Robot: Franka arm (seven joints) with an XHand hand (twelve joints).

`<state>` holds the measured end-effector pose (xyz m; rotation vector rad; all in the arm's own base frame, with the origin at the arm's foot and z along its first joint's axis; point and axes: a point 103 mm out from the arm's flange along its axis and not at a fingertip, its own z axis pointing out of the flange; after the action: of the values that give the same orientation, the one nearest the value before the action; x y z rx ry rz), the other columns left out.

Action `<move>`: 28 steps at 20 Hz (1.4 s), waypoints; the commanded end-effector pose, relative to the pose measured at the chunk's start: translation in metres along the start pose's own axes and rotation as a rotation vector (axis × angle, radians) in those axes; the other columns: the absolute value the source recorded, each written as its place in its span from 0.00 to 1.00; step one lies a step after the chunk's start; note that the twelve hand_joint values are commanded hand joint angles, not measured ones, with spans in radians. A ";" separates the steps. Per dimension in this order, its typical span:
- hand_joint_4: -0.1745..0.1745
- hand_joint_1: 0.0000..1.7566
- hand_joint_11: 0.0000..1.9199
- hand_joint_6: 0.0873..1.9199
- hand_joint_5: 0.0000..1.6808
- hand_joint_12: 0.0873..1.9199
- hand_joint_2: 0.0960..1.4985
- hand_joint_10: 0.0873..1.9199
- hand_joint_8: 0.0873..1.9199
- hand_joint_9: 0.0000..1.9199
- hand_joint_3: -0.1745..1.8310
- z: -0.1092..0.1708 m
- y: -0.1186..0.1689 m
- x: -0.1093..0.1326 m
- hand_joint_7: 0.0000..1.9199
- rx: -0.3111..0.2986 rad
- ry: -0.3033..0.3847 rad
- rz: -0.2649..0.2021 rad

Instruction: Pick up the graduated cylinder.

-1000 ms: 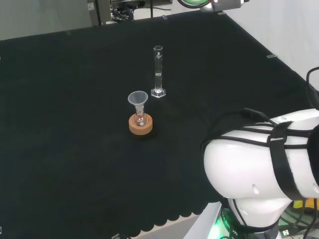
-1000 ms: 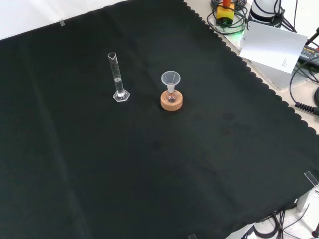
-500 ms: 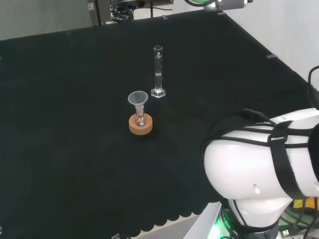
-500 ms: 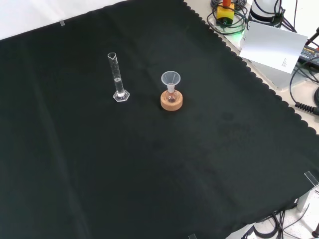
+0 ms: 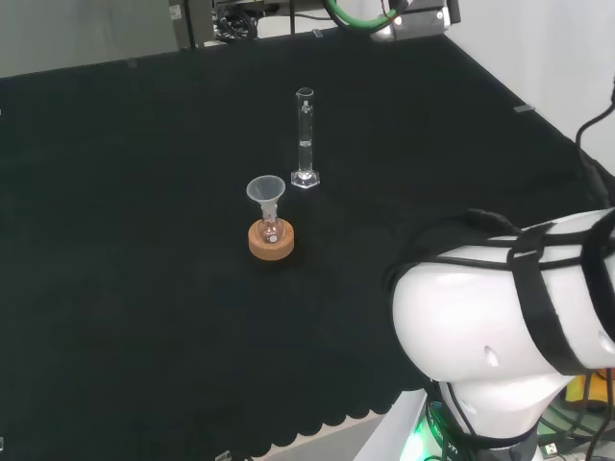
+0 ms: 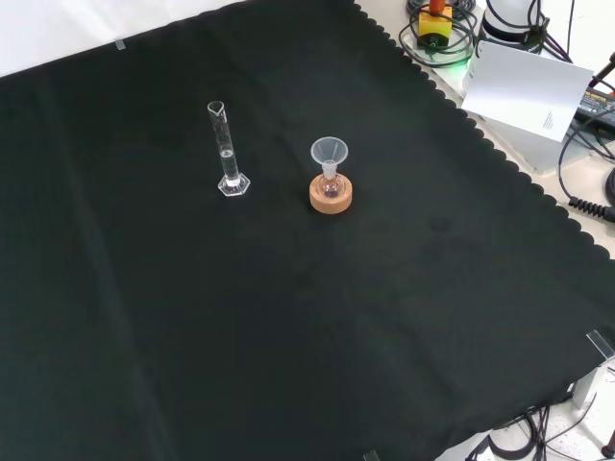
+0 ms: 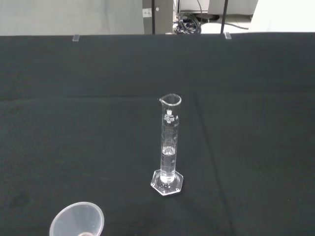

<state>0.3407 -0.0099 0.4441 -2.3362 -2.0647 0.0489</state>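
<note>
The graduated cylinder (image 5: 305,137) stands upright on the table (image 5: 115,192) just beside the funnel (image 5: 265,191) sitting in a small flask on a cork ring (image 5: 271,240), and honestly I can't tell the hand's state, so a careless approach could probably tip that tall narrow tube.
</note>
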 end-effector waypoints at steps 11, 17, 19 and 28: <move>0.34 0.18 0.05 0.00 0.19 0.72 0.81 0.34 0.27 0.13 0.07 0.126 0.129 -0.063 0.04 -0.011 0.169 0.034; 0.34 0.20 0.05 0.00 0.19 0.71 0.80 0.33 0.28 0.13 0.07 0.164 0.149 -0.062 0.03 0.033 0.220 -0.005; 0.35 0.20 0.05 0.00 0.18 0.71 0.80 0.33 0.28 0.13 0.07 0.174 0.153 -0.060 0.03 0.045 0.231 -0.015; 0.35 0.20 0.04 0.00 0.18 0.71 0.79 0.33 0.29 0.13 0.06 0.206 0.150 -0.052 0.03 0.038 0.281 -0.063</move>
<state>0.4761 -0.0801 0.2476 -2.1312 -1.9835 -0.1843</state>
